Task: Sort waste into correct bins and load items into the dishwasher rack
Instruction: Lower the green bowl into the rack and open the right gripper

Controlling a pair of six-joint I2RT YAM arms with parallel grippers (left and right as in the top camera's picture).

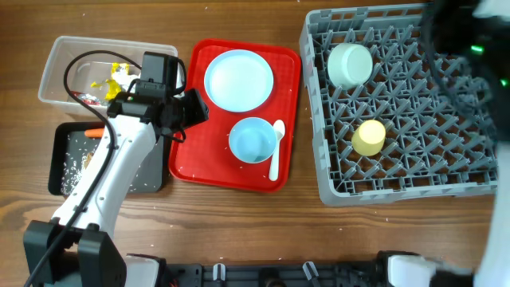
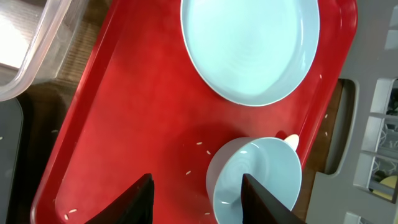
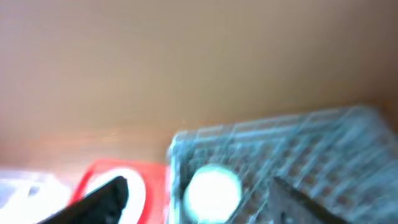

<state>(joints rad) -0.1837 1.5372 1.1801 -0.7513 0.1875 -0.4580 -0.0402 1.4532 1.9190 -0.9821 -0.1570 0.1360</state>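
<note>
overhead, your left gripper (image 1: 194, 112) hangs over the red tray (image 1: 191, 163), with the plate (image 1: 239, 80) and bowl (image 1: 253, 139) beyond its fingertips. on the left wrist, its fingers stand partly apart and grip nothing, the bowl (image 2: 255, 180) partly behind one finger and the plate (image 2: 249, 50) ahead. the right wrist view is blurred: the right gripper (image 3: 199, 202) is spread and empty, with a second bowl (image 3: 211, 190) in the rack (image 3: 323, 149) between its fingers.

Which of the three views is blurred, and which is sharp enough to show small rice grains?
Right wrist view: strongly motion-blurred; the dishwasher rack and the bowl in it are only smears. Left wrist view: sharp; single rice grains show on the red tray. Overhead view: sharp and evenly lit, except the smeared right arm at the top right.
</note>
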